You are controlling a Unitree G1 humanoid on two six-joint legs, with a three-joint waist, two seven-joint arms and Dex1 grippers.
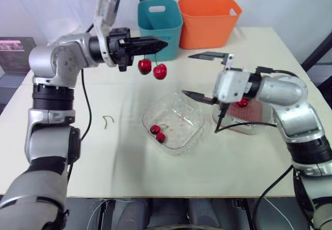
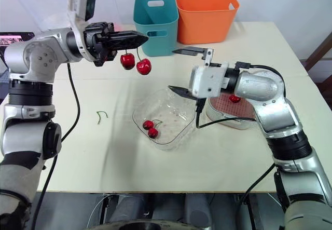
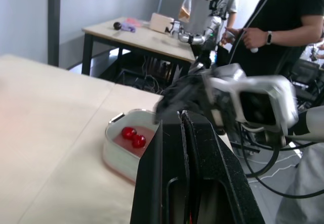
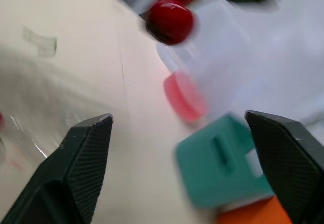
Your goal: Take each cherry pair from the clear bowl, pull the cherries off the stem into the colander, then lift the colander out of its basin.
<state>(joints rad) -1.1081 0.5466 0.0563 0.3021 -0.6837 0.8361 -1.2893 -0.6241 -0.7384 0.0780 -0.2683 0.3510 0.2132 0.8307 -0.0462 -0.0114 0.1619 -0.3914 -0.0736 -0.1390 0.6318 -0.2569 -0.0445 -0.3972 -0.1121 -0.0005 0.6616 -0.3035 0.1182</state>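
Left eye view, cherry pair [image 1: 159, 71] aloft beyond bowl [image 1: 181, 117]

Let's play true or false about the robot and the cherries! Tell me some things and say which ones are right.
1. The left gripper holds a pair of cherries up in the air. True.
2. The clear bowl is empty. False: another cherry pair lies in it.
3. The right gripper is open. True.
4. Both bins at the back are orange. False: one is a teal bin, the other an orange bin.
5. A green stem lies on the table. True.
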